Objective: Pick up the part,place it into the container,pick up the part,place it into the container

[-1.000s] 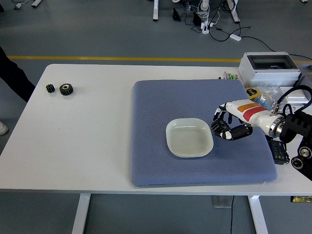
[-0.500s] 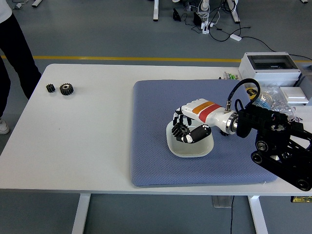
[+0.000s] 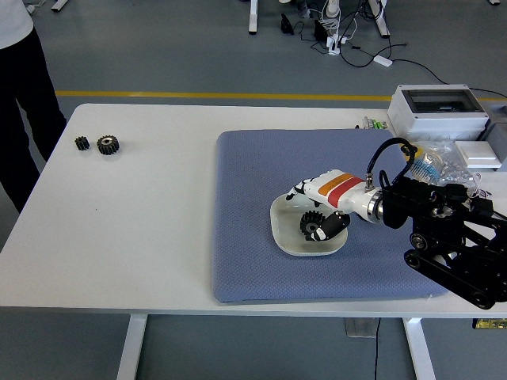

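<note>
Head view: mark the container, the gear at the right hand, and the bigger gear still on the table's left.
container (image 3: pixel 287 237), head view, bare left rim.
gear at the right hand (image 3: pixel 310 221), head view, toothed top.
bigger gear (image 3: pixel 108 144), head view, centre of its face.

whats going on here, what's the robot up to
The robot's right hand is down in the white square dish on the blue mat, with a black gear at its fingers inside the dish. Whether it still grips the gear is unclear. Two more black gears sit at the table's far left. A person stands at that corner, not touching anything.
</note>
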`<state>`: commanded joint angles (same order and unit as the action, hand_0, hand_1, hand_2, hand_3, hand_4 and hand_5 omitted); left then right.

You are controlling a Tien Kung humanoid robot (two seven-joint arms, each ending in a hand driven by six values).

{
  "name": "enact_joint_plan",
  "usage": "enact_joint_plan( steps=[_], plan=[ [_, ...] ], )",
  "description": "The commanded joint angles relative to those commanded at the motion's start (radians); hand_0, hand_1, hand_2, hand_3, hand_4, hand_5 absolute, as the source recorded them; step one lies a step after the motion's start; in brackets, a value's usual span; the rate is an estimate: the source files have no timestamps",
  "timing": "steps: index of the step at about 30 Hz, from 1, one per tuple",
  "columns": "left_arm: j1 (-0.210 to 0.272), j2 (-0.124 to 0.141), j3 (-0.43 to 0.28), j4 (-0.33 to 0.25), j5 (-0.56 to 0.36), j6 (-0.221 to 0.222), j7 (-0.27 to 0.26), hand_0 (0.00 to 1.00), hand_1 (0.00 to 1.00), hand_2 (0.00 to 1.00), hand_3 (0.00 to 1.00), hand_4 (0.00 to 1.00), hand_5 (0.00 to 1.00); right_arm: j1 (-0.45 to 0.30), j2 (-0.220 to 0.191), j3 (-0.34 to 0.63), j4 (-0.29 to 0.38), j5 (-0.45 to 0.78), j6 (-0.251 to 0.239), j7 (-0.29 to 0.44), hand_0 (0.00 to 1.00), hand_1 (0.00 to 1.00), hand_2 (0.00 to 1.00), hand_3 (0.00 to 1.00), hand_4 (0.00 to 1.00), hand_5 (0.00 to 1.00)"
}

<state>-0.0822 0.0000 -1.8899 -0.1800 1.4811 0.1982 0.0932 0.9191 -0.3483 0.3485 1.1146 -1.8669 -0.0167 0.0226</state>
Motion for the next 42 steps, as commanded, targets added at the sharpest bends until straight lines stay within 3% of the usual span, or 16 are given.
enact_joint_plan(
  steps=[11, 12, 17, 18, 21, 23, 24, 25, 33, 35, 36, 41, 42],
  plan=[
    [0.005, 0.0, -0.002, 0.0, 0.007, -0.002, 0.0, 0.776, 0.765, 0.777, 0.568, 0.683, 0.596, -0.026, -0.057, 0.131, 0.076, -0.011, -0.006, 0.019, 0.32, 0.565, 0.961, 0.998, 0.998, 0.228],
    [0.005, 0.0, -0.003, 0.0, 0.007, -0.002, 0.0, 0.777, 0.765, 0.777, 0.568, 0.683, 0.596, -0.029, -0.068, 0.146, 0.089, -0.016, -0.006, 0.015, 0.317, 0.528, 0.843, 0.935, 0.984, 0.219],
    [0.007, 0.0, 0.0, 0.0, 0.006, -0.002, 0.0, 0.777, 0.765, 0.777, 0.568, 0.683, 0.596, -0.032, -0.133, 0.179, 0.121, -0.051, 0.018, 0.001, 0.317, 0.528, 0.843, 0.935, 0.984, 0.219],
    [0.008, 0.0, 0.0, 0.0, 0.006, -0.002, 0.0, 0.777, 0.765, 0.777, 0.569, 0.684, 0.598, -0.032, -0.142, 0.18, 0.124, -0.053, 0.022, 0.001, 0.32, 0.527, 0.792, 0.862, 0.983, 0.226],
    [0.009, 0.0, 0.001, 0.0, 0.006, -0.002, 0.0, 0.777, 0.765, 0.777, 0.569, 0.684, 0.598, -0.029, -0.165, 0.172, 0.12, -0.052, 0.036, 0.001, 0.32, 0.527, 0.792, 0.862, 0.983, 0.226],
    [0.01, 0.0, 0.005, 0.0, 0.003, -0.002, 0.0, 0.777, 0.765, 0.777, 0.569, 0.684, 0.598, -0.029, -0.175, 0.161, 0.102, -0.051, 0.058, 0.005, 0.32, 0.527, 0.792, 0.862, 0.983, 0.226],
    [0.011, 0.0, 0.008, 0.0, 0.001, -0.002, 0.0, 0.777, 0.765, 0.777, 0.568, 0.684, 0.599, -0.03, -0.178, 0.156, 0.09, -0.051, 0.064, 0.006, 0.407, 0.571, 0.761, 0.786, 0.985, 0.23],
    [0.011, 0.0, 0.01, 0.0, -0.001, -0.002, 0.0, 0.777, 0.765, 0.777, 0.568, 0.684, 0.599, -0.031, -0.178, 0.15, 0.072, -0.049, 0.062, 0.008, 0.407, 0.571, 0.761, 0.786, 0.985, 0.23],
    [0.012, 0.0, 0.019, 0.0, -0.01, -0.001, 0.0, 0.778, 0.765, 0.777, 0.569, 0.684, 0.599, -0.032, -0.134, 0.096, -0.09, -0.008, -0.006, 0.023, 0.408, 0.582, 0.744, 0.745, 0.981, 0.23],
    [0.011, 0.0, 0.021, 0.0, -0.012, 0.0, -0.001, 0.778, 0.765, 0.777, 0.569, 0.684, 0.599, -0.03, -0.127, 0.082, -0.113, -0.004, -0.021, 0.024, 0.408, 0.582, 0.744, 0.745, 0.981, 0.23],
    [0.01, 0.0, 0.022, 0.0, -0.013, 0.0, -0.001, 0.778, 0.765, 0.777, 0.569, 0.684, 0.599, -0.029, -0.124, 0.076, -0.12, -0.003, -0.027, 0.023, 0.401, 0.559, 0.703, 0.654, 0.949, 0.235],
    [0.008, 0.0, 0.03, 0.0, -0.022, 0.002, -0.002, 0.778, 0.765, 0.777, 0.569, 0.684, 0.599, -0.025, -0.111, 0.039, -0.151, 0.002, -0.035, 0.016, 0.401, 0.559, 0.703, 0.654, 0.949, 0.235],
    [0.007, 0.0, 0.031, 0.0, -0.022, 0.002, -0.002, 0.778, 0.765, 0.778, 0.568, 0.684, 0.6, -0.025, -0.11, 0.034, -0.154, 0.005, -0.035, 0.017, 0.401, 0.544, 0.666, 0.596, 0.917, 0.23]
  ],
)
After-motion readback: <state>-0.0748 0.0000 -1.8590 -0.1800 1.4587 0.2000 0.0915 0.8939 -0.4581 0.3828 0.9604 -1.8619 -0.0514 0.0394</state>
